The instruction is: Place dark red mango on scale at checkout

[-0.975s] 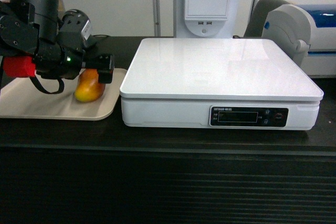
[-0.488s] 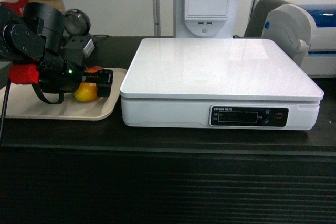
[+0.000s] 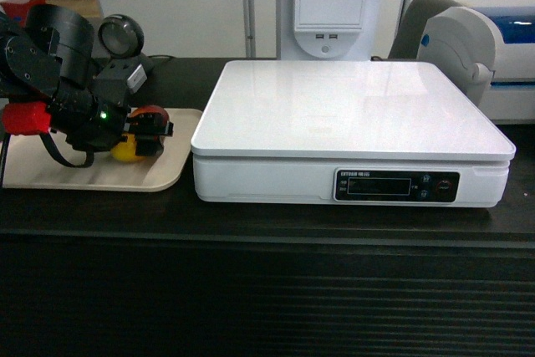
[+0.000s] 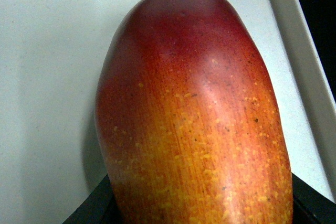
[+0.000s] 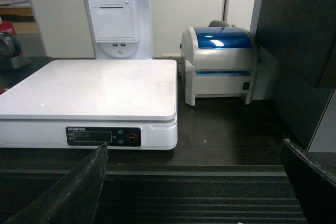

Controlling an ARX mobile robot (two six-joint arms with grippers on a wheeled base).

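Fingers of my left gripper point(image 3: 149, 133) have just closed around the smooth oval dark red mango point(image 4: 191, 114), no longer loose on the beige tray point(image 3: 159, 177). Lifting comes next, toward the white flat-topped scale point(image 3: 351, 114) alongside. My right gripper point(image 5: 194, 192) idles wide.

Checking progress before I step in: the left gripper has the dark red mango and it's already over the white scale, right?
Not quite. The left gripper is around the dark red mango, but over the beige tray, beside the scale, not over it. The head view shows this.
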